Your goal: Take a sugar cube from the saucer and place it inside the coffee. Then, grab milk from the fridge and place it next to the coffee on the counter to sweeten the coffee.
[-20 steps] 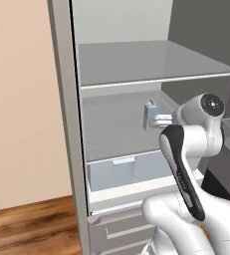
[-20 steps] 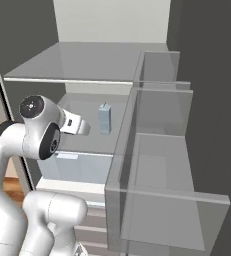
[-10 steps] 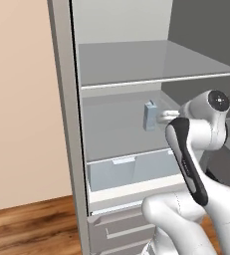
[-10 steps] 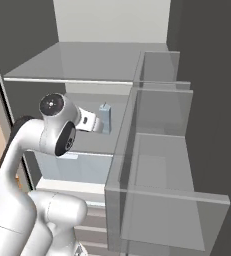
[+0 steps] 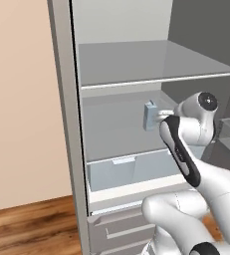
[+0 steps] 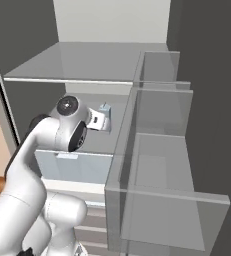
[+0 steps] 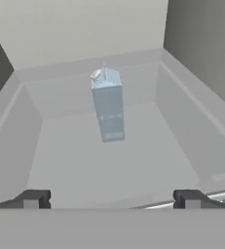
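Gripper (image 7: 111, 198) is wide open inside the fridge (image 5: 66, 124), near the milk (image 7: 108, 105), not touching. Milk stands alone on a grey shelf (image 7: 84, 165) above a pale drawer (image 5: 131, 169).

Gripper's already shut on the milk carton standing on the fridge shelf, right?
Not shut. In the hand view the gripper is open, its fingertips wide apart and short of the milk carton, nothing between them. The rest holds: the carton stands upright on the fridge shelf, ahead of the hand.
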Controlling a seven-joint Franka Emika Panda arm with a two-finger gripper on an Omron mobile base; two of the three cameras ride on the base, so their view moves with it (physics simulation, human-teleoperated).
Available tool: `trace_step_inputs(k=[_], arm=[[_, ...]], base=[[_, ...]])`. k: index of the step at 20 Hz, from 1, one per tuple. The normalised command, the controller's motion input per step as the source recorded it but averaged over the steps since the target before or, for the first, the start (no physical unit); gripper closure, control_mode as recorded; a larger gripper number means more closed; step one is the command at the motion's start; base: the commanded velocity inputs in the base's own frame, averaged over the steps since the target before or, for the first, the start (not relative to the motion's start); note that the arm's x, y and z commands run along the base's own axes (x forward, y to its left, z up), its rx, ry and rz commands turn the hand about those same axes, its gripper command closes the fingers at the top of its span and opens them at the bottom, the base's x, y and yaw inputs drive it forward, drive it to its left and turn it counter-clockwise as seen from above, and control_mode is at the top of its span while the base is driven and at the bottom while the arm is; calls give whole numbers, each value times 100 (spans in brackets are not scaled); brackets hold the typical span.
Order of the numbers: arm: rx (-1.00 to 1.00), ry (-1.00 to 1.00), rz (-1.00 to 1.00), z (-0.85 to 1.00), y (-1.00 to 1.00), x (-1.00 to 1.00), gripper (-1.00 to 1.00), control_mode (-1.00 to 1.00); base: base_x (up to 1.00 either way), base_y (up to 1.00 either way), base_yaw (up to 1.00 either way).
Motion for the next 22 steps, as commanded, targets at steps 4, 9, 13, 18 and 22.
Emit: trace_step_inputs(k=[4,9,13,18,22], arm=[[0,0,0,-25,0,63,-100,-100],[0,0,0,-22,0,67,-100,-100],[0,0,0,-13,0,52,-100,-100],[0,0,0,-7,0,30,-100,-100],[0,0,0,-11,0,33,-100,-100]], base=[[0,0,0],[0,0,0],[0,0,0],[0,0,0],[0,0,0]])
